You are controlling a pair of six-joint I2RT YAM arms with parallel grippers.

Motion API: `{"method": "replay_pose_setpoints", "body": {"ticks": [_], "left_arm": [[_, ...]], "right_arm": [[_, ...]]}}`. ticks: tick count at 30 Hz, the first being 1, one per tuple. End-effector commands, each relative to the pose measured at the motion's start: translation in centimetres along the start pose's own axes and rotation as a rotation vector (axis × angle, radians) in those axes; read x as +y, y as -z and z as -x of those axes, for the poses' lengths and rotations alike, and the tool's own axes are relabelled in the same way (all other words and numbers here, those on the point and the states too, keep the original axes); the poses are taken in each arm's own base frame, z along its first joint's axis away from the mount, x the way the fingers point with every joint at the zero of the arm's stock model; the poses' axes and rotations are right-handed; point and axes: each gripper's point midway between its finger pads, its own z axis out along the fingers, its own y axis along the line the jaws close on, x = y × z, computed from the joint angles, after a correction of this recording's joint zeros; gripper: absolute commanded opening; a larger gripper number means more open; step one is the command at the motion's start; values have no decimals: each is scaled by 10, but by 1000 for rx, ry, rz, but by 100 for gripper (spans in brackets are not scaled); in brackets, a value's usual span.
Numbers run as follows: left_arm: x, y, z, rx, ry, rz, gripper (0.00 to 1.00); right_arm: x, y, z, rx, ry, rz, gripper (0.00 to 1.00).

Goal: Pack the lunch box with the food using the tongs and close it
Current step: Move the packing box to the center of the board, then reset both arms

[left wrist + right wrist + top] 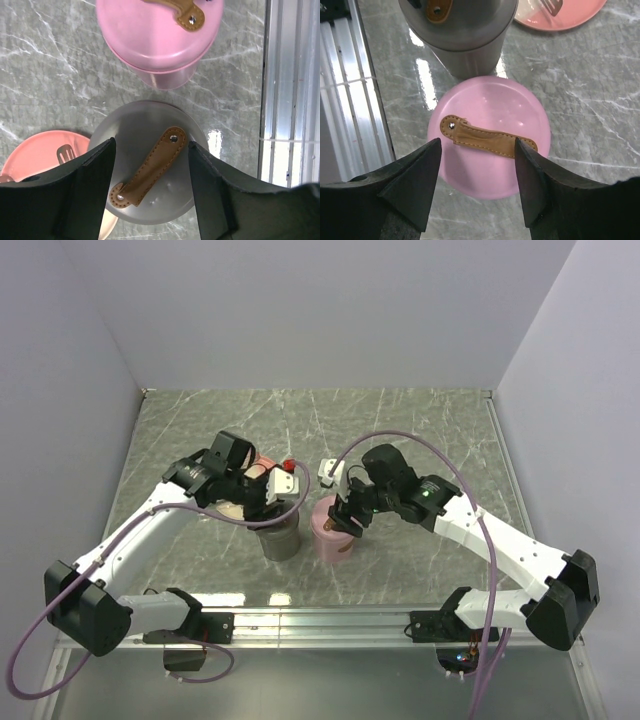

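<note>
Two tools hang spread: left tool (150, 150) over the grey lid (145, 120), right tool (477, 145) over the pink lid (490, 102). Lift each away from its brown strap (150, 172).

**Arm hardware: appearance**

Left arm (140, 525) and right arm (505, 540): white link shells are noted, joined by bulky black joint housings (85, 605). A lilac cable (30, 660) is looped loosely along each arm. A small green light (424, 493) is seen on the right arm's black wrist section. Left gripper (151, 141) and right gripper (478, 140) are fitted with matte black, wedge-shaped fingers (85, 190) with bevelled inner faces.
</note>
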Motion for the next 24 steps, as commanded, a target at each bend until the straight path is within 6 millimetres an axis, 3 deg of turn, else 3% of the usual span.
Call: {"method": "replay_pose_setpoints", "body": {"ticks": [1, 8, 13, 14, 15, 17, 18, 20, 21, 22, 24], "left_arm": [[6, 16, 32, -71, -33, 45, 66], [13, 29, 57, -129, -23, 76, 73], [28, 49, 95, -252, 27, 139, 96], [34, 56, 99, -272, 79, 159, 99], [40, 63, 109, -299, 93, 183, 99], [62, 75, 115, -340, 212, 252, 99], [71, 85, 123, -362, 241, 283, 99], [96, 93, 115, -371, 408, 316, 99], [106, 105, 122, -395, 438, 336, 99], [126, 109, 109, -394, 562, 356, 99], [149, 116, 100, -396, 682, 396, 99]], "right_arm": [[-2, 16, 30, -74, -2, -5, 67], [-6, 39, 57, -139, 12, -18, 70], [-32, 70, 89, -231, -22, -100, 74], [-45, 79, 91, -250, -47, -136, 76], [-50, 85, 95, -270, -57, -148, 87], [-63, 101, 105, -301, -72, -197, 99], [-76, 110, 106, -309, -86, -241, 100], [-90, 121, 110, -333, -121, -288, 100], [-104, 131, 108, -347, -155, -331, 100], [-110, 136, 109, -368, -193, -348, 100], [-131, 149, 101, -380, -268, -418, 100]]}}
